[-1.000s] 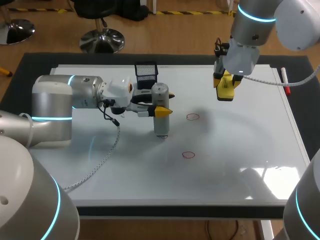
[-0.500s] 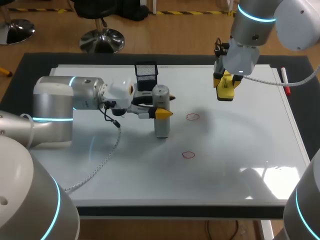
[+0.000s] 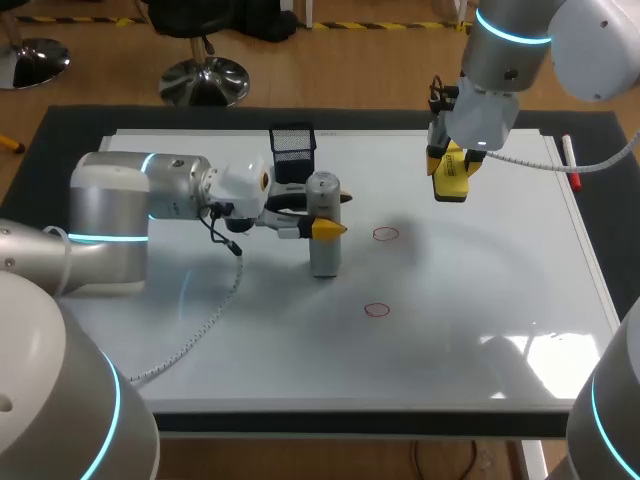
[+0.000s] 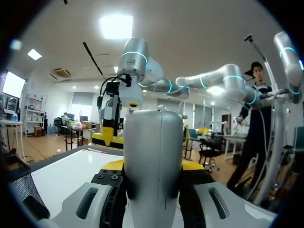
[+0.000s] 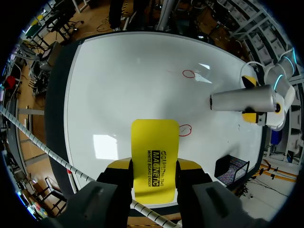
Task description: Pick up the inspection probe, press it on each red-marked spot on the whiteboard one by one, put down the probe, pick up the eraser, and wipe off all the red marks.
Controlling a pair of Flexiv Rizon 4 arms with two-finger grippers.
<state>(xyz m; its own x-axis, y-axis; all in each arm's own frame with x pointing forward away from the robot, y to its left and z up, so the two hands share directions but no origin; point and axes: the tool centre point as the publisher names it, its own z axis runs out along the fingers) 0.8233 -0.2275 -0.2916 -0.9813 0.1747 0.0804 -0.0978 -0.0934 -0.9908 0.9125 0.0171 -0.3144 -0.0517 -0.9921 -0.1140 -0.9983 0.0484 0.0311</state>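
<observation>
The grey cylindrical probe [image 3: 323, 228] stands upright on the whiteboard [image 3: 480, 330], left of the middle. My left gripper [image 3: 320, 220] is shut on it from the side; in the left wrist view the probe [image 4: 153, 142] fills the gap between the yellow tips. Two red circles show on the board: one [image 3: 385, 234] to the right of the probe, one [image 3: 376, 310] nearer the front. My right gripper [image 3: 452, 178] hangs above the board's far right part, shut on the yellow eraser [image 5: 155, 159]. Both red circles [image 5: 189, 74] [image 5: 185, 129] lie to the left of the eraser.
A black mesh holder [image 3: 291, 143] stands at the board's far edge behind the probe. A red-and-white marker [image 3: 570, 160] lies by the board's right edge. A white cable [image 3: 205, 320] trails from the left arm across the board's left part.
The left arm has hardly moved, with the probe still in its grip. The right arm and the eraser have not moved.
</observation>
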